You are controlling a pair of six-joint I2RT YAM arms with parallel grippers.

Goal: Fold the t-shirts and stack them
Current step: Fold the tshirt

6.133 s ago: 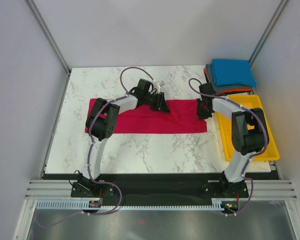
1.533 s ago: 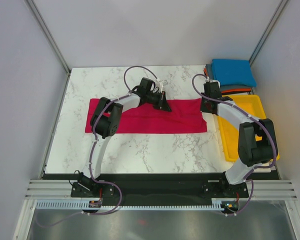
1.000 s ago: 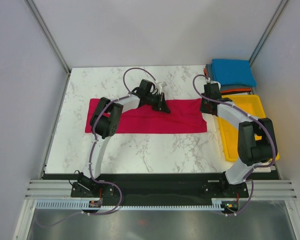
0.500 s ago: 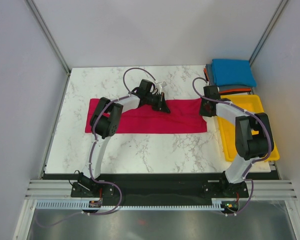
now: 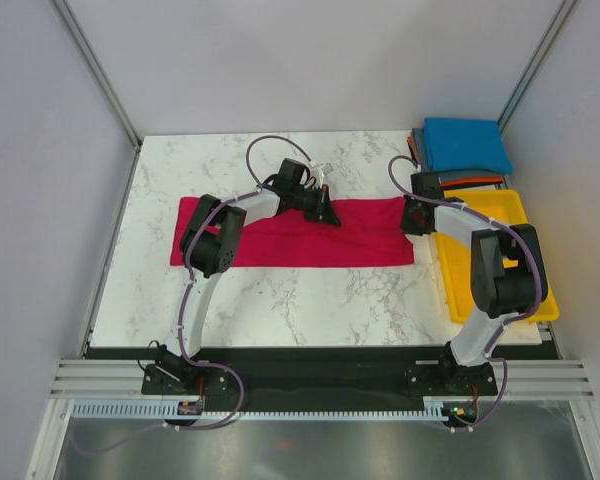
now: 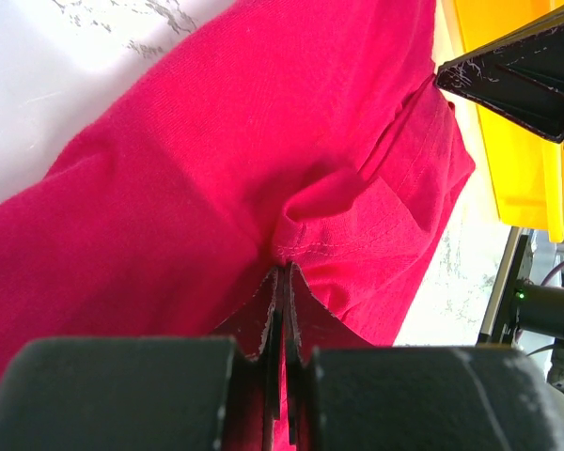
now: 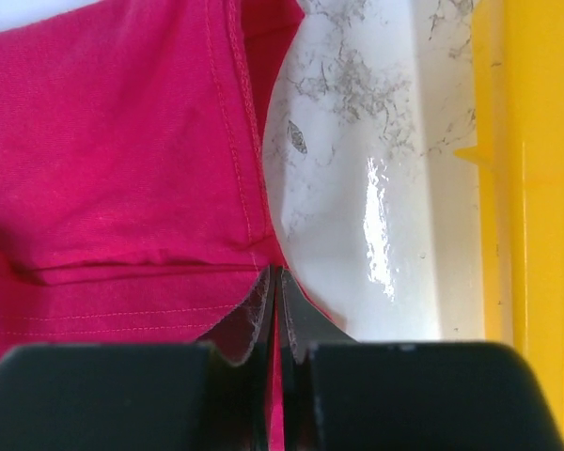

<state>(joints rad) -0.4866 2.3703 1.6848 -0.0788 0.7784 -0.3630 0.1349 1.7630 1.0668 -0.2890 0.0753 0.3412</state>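
Note:
The crimson-red t-shirt [image 5: 290, 240] lies as a long folded strip across the marble table. My left gripper [image 5: 329, 216] is shut on the shirt in from its far edge, right of its middle; in the left wrist view [image 6: 284, 272] the cloth puckers at the closed tips. My right gripper [image 5: 411, 224] is shut on the shirt's right edge about midway along, as the right wrist view [image 7: 274, 272] shows. A stack of folded tees, bright blue [image 5: 467, 145] on top of dark grey and orange, sits at the back right.
The yellow plastic tray [image 5: 535, 285] stands along the table's right side, close to my right arm; its rim shows in the right wrist view [image 7: 526, 188]. White walls enclose the table [image 5: 280, 300] on three sides.
The right gripper has shifted slightly toward the shirt's right corner and its arm has swung. The left gripper has barely moved; the shirt's far edge lies where it did six seconds ago.

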